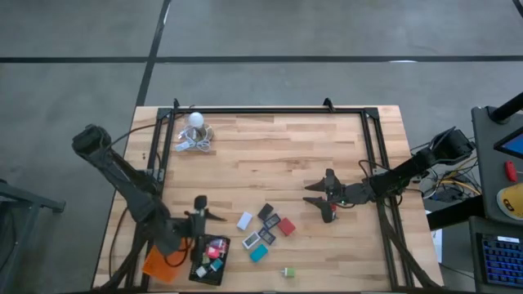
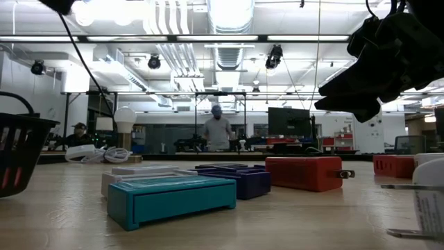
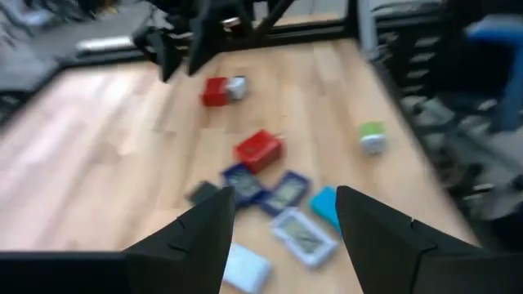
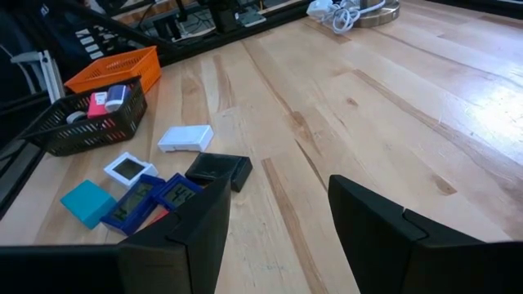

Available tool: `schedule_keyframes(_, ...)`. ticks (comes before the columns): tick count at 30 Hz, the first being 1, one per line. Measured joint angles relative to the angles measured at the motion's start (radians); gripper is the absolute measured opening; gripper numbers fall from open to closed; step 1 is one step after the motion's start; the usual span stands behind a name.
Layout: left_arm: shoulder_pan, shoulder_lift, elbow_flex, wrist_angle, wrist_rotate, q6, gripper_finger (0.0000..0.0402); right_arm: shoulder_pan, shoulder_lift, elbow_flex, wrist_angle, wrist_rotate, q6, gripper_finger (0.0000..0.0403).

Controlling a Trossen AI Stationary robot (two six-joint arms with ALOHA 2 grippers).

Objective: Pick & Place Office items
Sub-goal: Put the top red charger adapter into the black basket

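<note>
1. Judging by how things lie, the job looks partly done. A few office items, a red piece and some white and teal ones, sit in the black tray at the near left of the table. The orange tray beside it seems to hold none.
2. Most pieces remain loose on the wood in a cluster near the middle: a white block, a black piece, a red block, a teal block, and two framed purple ones between them. A small green piece lies apart, nearer the front edge.
3. The left gripper hovers beside the black tray, fingers spread and holding nothing. The right gripper hangs just right of the cluster, also open and empty.
4. The high view alone shows both trays and the whole spread together. The left wrist view shows one more red piece far across the table, below the right arm. The low view alone shows people in the room behind.
</note>
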Motion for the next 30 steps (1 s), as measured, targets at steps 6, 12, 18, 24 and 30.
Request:
schedule_keyframes(6,0.192,0.000,-0.008,0.039,0.236,0.079,0.0217,0.000,0.000,0.000,0.001,0.000,0.000,0.0203)
schedule_keyframes(12,0.381,0.003,-0.092,0.367,0.753,0.290,0.0216,0.000,0.000,0.000,0.001,0.000,0.000,0.0203)
schedule_keyframes(18,0.464,0.002,-0.164,0.508,0.667,0.441,0.0214,-0.001,0.000,0.022,0.007,0.000,0.034,0.0203)
schedule_keyframes(24,0.552,0.002,-0.201,0.507,0.636,0.446,0.0215,-0.006,0.000,0.107,0.006,0.000,-0.004,0.0203)
schedule_keyframes(30,0.594,0.002,-0.216,0.505,0.636,0.461,0.0214,-0.008,0.000,0.234,-0.040,-0.005,-0.158,0.0203)
